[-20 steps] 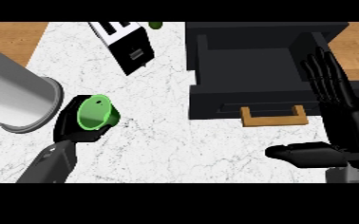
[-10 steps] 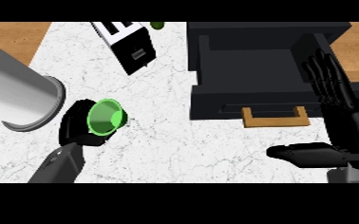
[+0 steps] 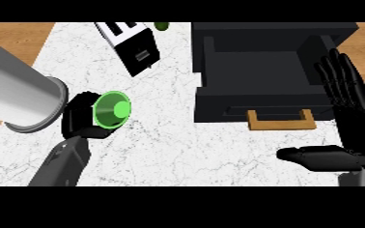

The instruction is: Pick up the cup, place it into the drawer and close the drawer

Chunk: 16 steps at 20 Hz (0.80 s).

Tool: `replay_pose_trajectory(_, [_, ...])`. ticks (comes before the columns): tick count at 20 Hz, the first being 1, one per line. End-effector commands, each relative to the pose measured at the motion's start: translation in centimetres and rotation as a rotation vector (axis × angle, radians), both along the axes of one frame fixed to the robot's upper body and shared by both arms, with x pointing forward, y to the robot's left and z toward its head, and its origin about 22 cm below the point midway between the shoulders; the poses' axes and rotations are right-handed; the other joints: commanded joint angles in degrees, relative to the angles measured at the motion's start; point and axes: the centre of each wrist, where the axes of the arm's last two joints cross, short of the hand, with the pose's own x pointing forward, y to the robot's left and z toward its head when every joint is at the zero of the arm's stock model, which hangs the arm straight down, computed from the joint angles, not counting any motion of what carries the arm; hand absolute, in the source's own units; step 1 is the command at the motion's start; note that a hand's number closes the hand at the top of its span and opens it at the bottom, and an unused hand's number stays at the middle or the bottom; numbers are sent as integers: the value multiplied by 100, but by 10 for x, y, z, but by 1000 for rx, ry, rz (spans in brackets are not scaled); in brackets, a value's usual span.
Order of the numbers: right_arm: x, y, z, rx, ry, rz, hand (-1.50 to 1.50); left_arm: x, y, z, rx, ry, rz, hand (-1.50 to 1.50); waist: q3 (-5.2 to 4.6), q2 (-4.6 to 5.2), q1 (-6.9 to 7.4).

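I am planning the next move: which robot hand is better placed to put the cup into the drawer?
Left. The left robot hand is curled round the cup, and the drawer stands open. The right robot hand is open, holding nothing.

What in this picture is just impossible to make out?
- Head view: the outer wall of the green cup, hidden by the left hand curled round it.
- Head view: part of the grey cylinder, cut off by the left edge.
- Head view: the small green thing, cut by the top edge and too small to name.
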Motion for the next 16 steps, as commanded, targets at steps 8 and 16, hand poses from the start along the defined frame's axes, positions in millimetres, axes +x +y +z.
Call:
replay_pose_trajectory(8, [-2,2,-8,14,10,-23,-150,67,-58,84,76,-261,-198,150,21,-62,127])
replay_pose_trajectory(16, [7,-13,7,-22,19,-33,-150,93,-136,175,118,-285,-250,150,16,-55,104])
